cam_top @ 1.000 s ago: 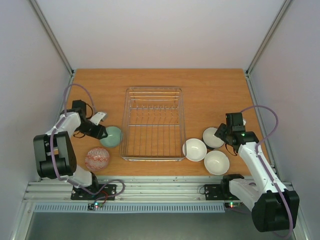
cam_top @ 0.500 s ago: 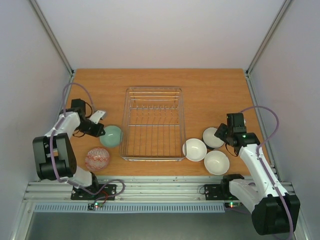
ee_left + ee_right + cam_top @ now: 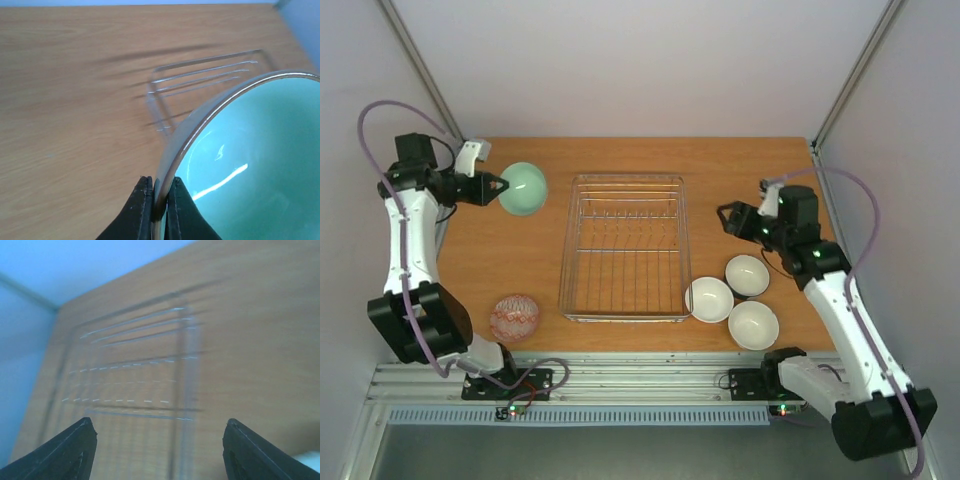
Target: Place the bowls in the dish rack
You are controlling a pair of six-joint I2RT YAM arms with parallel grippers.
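Observation:
My left gripper point(image 3: 502, 187) is shut on the rim of the mint green bowl point(image 3: 524, 188) and holds it in the air, tilted on its side, left of the far end of the dish rack point(image 3: 625, 247). In the left wrist view the rim sits between my fingertips point(image 3: 159, 192), with the bowl point(image 3: 250, 160) at right and the rack point(image 3: 200, 80) beyond. My right gripper point(image 3: 726, 216) is open and empty, raised to the right of the rack; the right wrist view point(image 3: 160, 450) shows the rack point(image 3: 130, 365) ahead. Three white-inside bowls point(image 3: 709, 299), point(image 3: 747, 276), point(image 3: 753, 325) sit at the rack's near right. The patterned bowl point(image 3: 515, 316) lies upside down at near left.
The rack holds no bowls. The wooden table point(image 3: 740, 170) is bounded by grey walls on the left, right and back. The rail carrying the arm bases point(image 3: 640, 380) runs along the near edge.
My left arm has lifted the mint green bowl off the table beside the rack's near left and swung it up toward the far left. My right arm has risen away from the white bowls.

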